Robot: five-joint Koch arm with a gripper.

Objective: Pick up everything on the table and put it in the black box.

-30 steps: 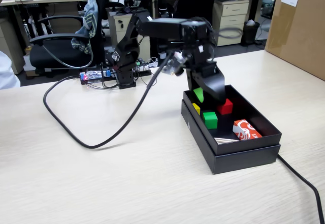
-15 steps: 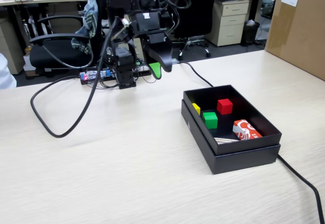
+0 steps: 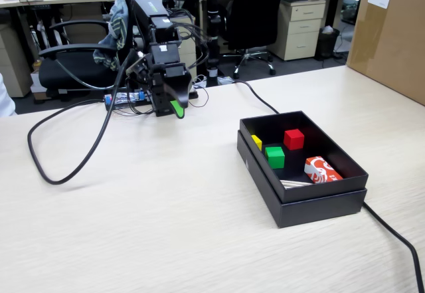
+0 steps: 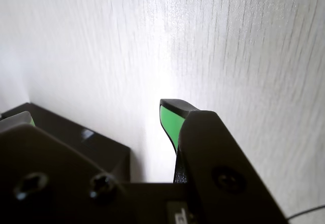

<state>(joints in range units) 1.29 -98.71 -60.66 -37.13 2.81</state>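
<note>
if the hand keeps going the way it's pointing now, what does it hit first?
Most likely the bare table. The hand points down near the arm's base, and the wrist view shows only wood grain ahead of its green tip. The black box sits well off to the right in the fixed view. Height is hard to judge.

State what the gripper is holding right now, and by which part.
Nothing. The gripper hangs empty near the arm's base; the cubes and carton lie in the black box.

Fixed cam facing arm across table (image 3: pixel 166 226); wrist cam close above tabletop.
</note>
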